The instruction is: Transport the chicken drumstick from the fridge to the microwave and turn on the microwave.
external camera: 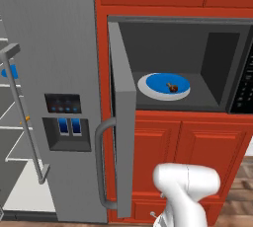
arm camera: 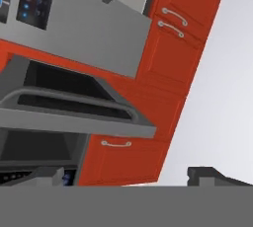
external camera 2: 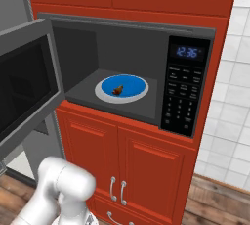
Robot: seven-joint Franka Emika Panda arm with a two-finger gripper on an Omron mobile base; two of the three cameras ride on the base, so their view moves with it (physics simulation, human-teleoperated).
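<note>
One chicken drumstick [external camera: 172, 87] is noted lying on a round blue plate [external camera: 153, 84] w/ white rim, approx. at the plate's centre, slightly toward 3 o'clock in the left base view. In the right base view the same drumstick [external camera 2: 117, 90] is seen just toward 9 o'clock of plate centre. Plate is set on the floor of the microwave [external camera 2: 132, 48] cavity, dark-grey inside.

Microwave door [external camera: 121, 117] is found swung fully open on its left hinge; its curved grey handle [external camera: 102, 164] is seen at 7 o'clock from the plate in the left base view. Dark glass window of the door is shown in the right base view at 9 o'clock. Black keypad strip [external camera 2: 183, 92] w/ lit blue clock is located at 3 o'clock of the cavity.

Red cabinets [external camera 2: 127, 165] are recorded above and below the microwave. Fridge [external camera: 54, 48] stands at 9 o'clock of the microwave, its dispenser panel [external camera: 64, 103] lit blue; one fridge door is open, white shelves visible at far left.

Gripper [arm camera: 128, 179]: finger tips are seen spread wide at the bottom of the hand view, released, nothing between them. It is well apart from the drumstick.
</note>
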